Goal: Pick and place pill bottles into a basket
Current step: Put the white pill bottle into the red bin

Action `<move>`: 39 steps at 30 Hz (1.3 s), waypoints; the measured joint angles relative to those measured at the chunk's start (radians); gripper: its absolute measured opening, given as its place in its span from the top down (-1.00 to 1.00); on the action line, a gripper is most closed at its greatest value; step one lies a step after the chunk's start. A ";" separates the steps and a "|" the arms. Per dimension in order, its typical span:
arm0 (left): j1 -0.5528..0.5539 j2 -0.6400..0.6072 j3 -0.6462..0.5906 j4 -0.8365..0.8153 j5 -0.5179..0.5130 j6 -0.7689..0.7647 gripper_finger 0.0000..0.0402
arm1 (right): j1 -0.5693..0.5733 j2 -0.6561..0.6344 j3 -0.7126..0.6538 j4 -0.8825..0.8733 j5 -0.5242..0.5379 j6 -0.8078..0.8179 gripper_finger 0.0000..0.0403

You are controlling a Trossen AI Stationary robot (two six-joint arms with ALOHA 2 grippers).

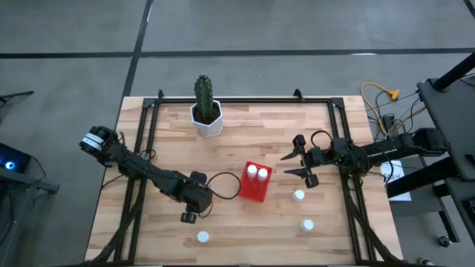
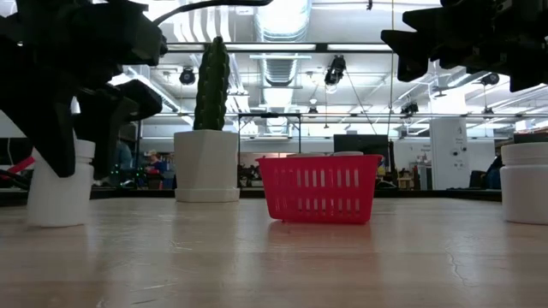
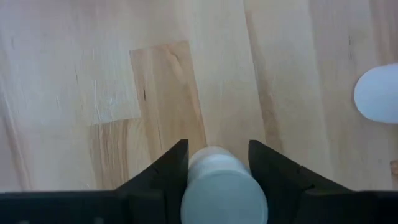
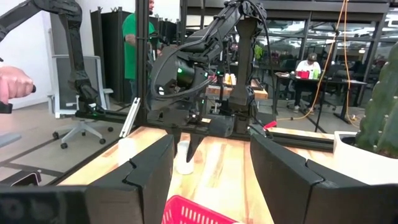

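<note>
The table (image 1: pixel 245 152) is pale butcher-block wood in glued strips, framed by dark metal rails. At its centre sits the basket (image 1: pixel 254 182), a small red rectangular plastic box with slotted mesh walls, holding two pill bottles (image 1: pixel 257 173) whose round white caps show from above. The left gripper (image 1: pixel 189 215), at about eight o'clock from the basket and near it, has its dark, wedge-shaped fingers (image 3: pixel 163 175) closed against the sides of a smooth white bottle (image 3: pixel 217 186) with a round cap, seen between them in the left wrist view. Another bottle (image 1: pixel 202 237) stands just past the gripper toward six o'clock on the table. Two more bottles stand at four o'clock from the basket, one near it (image 1: pixel 298 196) and one farther out (image 1: pixel 307 225). The right gripper (image 1: pixel 300 165) hovers at three o'clock from the basket with its fingers partly open and nothing between them. A white faceted pot with a ribbed green cactus (image 1: pixel 205 108) stands at eleven o'clock, well apart from the basket.
</note>
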 joint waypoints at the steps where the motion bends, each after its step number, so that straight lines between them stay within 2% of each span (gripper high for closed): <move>1: 0.000 0.000 0.003 -0.002 0.000 0.005 0.34 | 0.000 0.000 0.000 0.000 0.000 -0.001 -0.01; 10: 0.014 0.002 0.065 -0.013 0.024 0.077 0.34 | 0.000 0.000 0.000 0.000 0.002 -0.006 -0.01; 28: 0.141 0.015 0.285 -0.169 0.035 0.260 0.34 | 0.000 0.000 0.000 0.000 0.002 -0.009 -0.01; 34: 0.164 0.093 0.379 -0.181 0.041 0.337 0.34 | 0.000 0.000 0.000 0.000 0.008 -0.014 -0.01; 39: 0.188 0.191 0.512 -0.240 0.040 0.412 0.34 | 0.000 0.000 0.000 0.000 0.010 -0.011 -0.01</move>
